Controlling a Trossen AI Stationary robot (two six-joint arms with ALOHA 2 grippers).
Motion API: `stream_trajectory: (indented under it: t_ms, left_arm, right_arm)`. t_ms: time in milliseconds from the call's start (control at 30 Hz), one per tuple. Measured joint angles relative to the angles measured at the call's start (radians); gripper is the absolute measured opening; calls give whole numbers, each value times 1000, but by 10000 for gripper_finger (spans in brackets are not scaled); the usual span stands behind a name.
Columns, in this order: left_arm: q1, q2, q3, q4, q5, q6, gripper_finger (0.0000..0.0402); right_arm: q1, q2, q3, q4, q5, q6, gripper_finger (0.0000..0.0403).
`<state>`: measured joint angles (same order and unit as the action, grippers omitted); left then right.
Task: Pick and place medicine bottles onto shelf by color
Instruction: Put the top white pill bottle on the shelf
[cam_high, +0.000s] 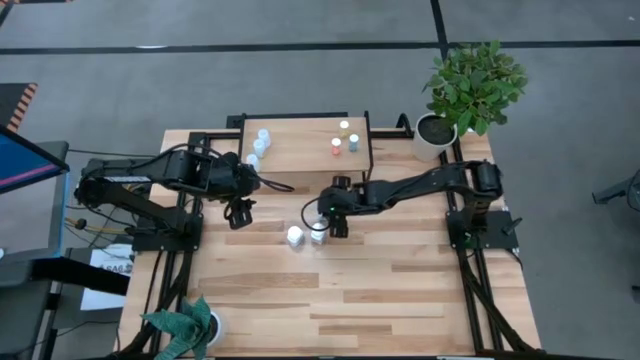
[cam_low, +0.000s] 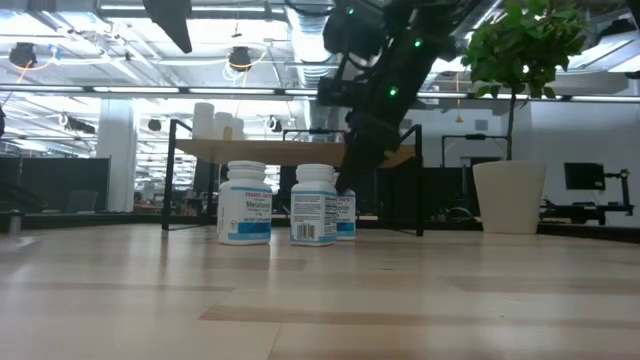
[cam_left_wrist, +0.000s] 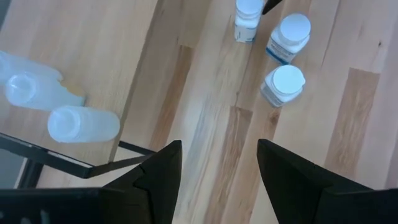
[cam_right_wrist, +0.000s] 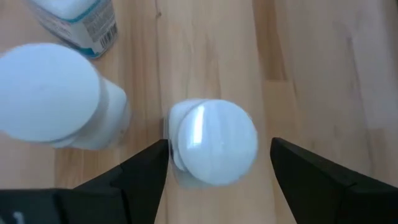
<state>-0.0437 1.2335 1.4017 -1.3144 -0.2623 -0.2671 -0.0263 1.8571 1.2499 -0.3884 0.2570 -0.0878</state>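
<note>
Three white bottles with blue labels stand close together in the middle of the counter (cam_high: 400, 290), just in front of the shelf (cam_high: 300, 148). The right tool (cam_right_wrist: 214, 163) hangs at a slant over the farthest one (cam_right_wrist: 214, 142), its fingers spread wide to either side of the cap and touching nothing yet.

The trouble I see is crowding. The neighbouring bottle (cam_right_wrist: 53, 93) stands just beside the targeted one, on the side of one open finger. If the tool drops a little off centre, that finger could land on the neighbour's cap or shove it over, and a knocked bottle would likely take the third bottle (cam_high: 295, 237) with it. These are light, tall things on smooth wood, so a glancing pinch on the rounded cap could also squirt the bottle out sideways rather than lift it.

The shelf is already partly filled: pale bottles (cam_high: 259, 144) clustered at the end nearer the left arm, a reddish one (cam_high: 336, 145) and a greenish one (cam_high: 352, 141) toward the other end. A carried bottle set down carelessly there could topple those.

The left tool (cam_left_wrist: 217, 168) waits with its fingers apart, holding nothing, near the shelf's front edge on its own side.

As for writing, the labels carry blue bands and small dark print, but I cannot read any brand or word for sure.
</note>
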Motion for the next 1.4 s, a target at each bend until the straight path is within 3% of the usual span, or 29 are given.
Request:
stream_trajectory:
  t_ms: [333, 500, 733, 900, 1133, 1400]
  left_arm:
    - [0, 11, 0, -3, -6, 19, 197]
    - [0, 11, 0, -4, -7, 20, 197]
    - [0, 11, 0, -5, -7, 20, 196]
    - [0, 11, 0, -5, -7, 20, 197]
    - [0, 10, 0, -5, -7, 20, 197]
    - [0, 10, 0, -5, -7, 21, 197]
  right_arm:
    - [-3, 3, 12, 3, -26, -45, 306]
    - [-9, 21, 12, 20, -101, -44, 306]
    - [-9, 42, 11, 28, -102, -44, 301]
    - [-9, 38, 11, 26, -102, -30, 262]
    - [-9, 33, 30, -5, -101, 30, 171]
    - [-7, 20, 284, -241, -100, 54, 169]
